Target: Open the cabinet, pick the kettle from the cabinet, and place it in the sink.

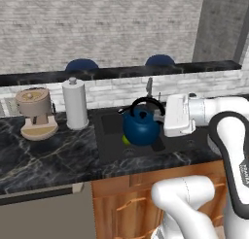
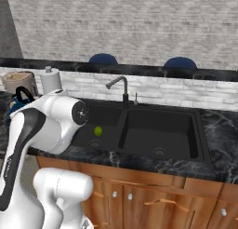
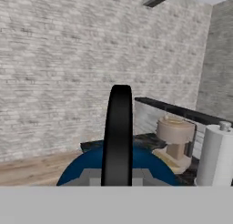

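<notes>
I am seeing the hand [image 1: 160, 117] gripping the dark-blue kettle [image 1: 141, 128] by its black handle, hanging in front of the counter, not yet over the sink.

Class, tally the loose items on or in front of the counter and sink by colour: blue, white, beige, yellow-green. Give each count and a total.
Blue: 1, kettle
White: 1, paper towel roll
Beige: 1, coffee machine
Yellow-green: 1, small ball in the sink
Total: 4
</notes>
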